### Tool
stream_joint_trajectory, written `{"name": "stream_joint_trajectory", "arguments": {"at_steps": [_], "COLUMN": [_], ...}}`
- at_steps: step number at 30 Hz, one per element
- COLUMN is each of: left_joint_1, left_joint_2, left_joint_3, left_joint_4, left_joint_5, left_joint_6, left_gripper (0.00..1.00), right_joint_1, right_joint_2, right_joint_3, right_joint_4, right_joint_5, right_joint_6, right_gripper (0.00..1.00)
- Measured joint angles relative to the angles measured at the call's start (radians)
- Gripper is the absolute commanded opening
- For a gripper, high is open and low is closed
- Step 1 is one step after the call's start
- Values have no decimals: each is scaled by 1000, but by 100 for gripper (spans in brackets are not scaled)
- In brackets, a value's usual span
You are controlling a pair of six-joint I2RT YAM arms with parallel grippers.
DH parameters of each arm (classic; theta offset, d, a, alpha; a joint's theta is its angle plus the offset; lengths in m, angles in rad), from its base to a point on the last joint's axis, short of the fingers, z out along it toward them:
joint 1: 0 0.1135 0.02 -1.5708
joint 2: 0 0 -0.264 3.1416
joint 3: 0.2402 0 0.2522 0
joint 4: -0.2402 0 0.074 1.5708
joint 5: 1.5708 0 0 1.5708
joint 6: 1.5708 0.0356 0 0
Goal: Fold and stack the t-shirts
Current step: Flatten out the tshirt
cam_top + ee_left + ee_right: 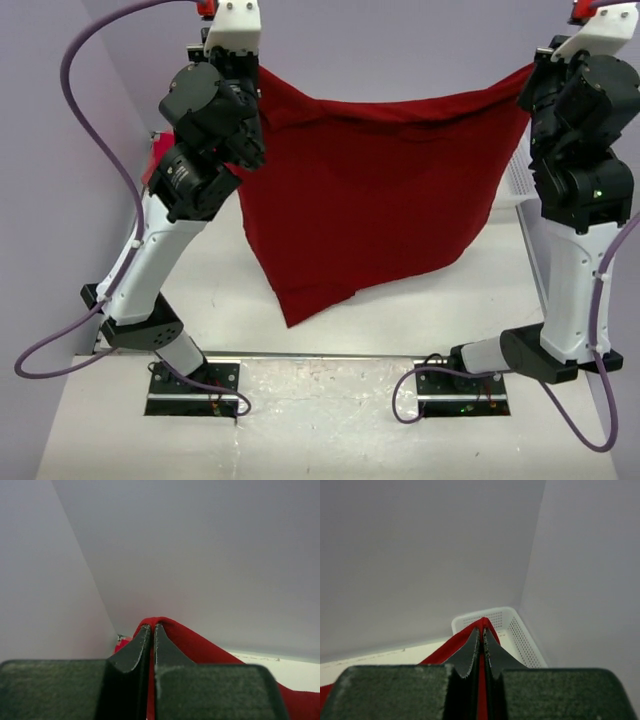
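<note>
From above, a dark red cloth t-shirt (370, 190) hangs spread between two raised arms, its lowest corner near the white counter (220, 310).

Left wrist: the left tool (151, 627) is clamped on a red edge.

Right wrist: the right tool (481, 630) pinches the other edge, with a white plastic lattice basket (520, 630) beyond.

I'd lower both evenly and taut, so it lands flat.

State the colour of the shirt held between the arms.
Plain dark red. The t-shirt shows best in the top external view.

The t-shirt (370, 190) is plain deep red. The basket (520, 635) is white, dotted with small holes. The surface (480, 300) is off-white, the walls (400, 40) pale lilac-grey, the cables (67, 70) purple, the left hand (152, 627) and right hand (481, 630) black.
</note>
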Motion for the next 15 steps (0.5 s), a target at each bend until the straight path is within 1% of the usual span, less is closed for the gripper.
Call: {"name": "stream_joint_trajectory", "arguments": {"at_steps": [3, 5, 7, 9, 11, 15], "left_joint_1": [46, 111, 193, 280, 389, 596], "left_joint_2": [3, -5, 23, 87, 194, 344], "left_joint_3": [0, -29, -29, 10, 77, 90], "left_joint_4": [-21, -52, -90, -126, -163, -206], "left_joint_5": [66, 167, 270, 367, 492, 689], "left_joint_6": [-61, -164, -251, -331, -398, -481], "left_gripper": [0, 0, 0, 0, 0, 0], "right_joint_1": [-4, -4, -4, -4, -4, -7], "right_joint_2": [22, 21, 26, 42, 71, 161], "right_joint_3": [-13, -42, -52, -50, -28, 61], "right_joint_4": [0, 3, 2, 3, 2, 0], "right_joint_5": [-20, -38, -52, -56, -60, -72], "right_joint_6": [5, 12, 18, 18, 17, 11], "right_gripper": [0, 0, 0, 0, 0, 0]}}
